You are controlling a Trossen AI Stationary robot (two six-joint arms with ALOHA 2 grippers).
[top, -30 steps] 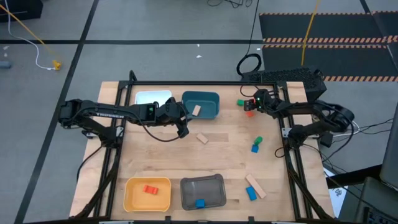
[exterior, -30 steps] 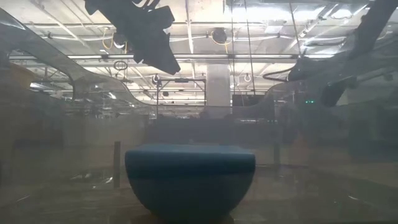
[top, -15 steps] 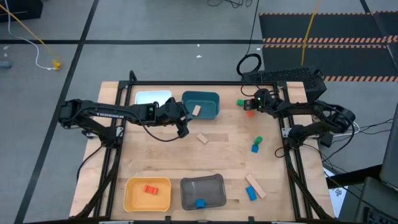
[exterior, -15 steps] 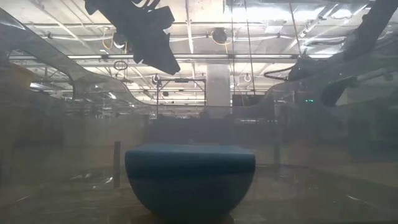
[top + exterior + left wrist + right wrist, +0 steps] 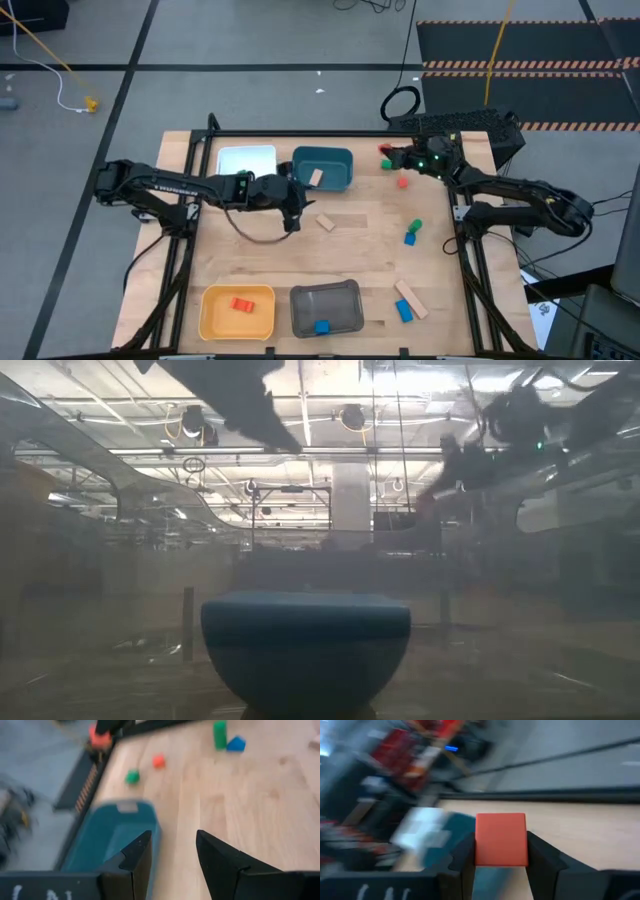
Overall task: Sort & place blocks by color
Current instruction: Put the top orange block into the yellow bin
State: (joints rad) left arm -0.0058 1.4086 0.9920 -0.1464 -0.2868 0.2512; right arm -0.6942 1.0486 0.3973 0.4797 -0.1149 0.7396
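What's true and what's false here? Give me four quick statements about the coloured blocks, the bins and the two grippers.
1. The right gripper is shut on a red-orange cube. True.
2. The yellow rectangular bin holds a blue block. False: it holds a small red block.
3. The teal rectangular bin holds a tan wooden block. True.
4. The left gripper grips a green block. False: its fingers stand apart with nothing between them, beside the teal bin.
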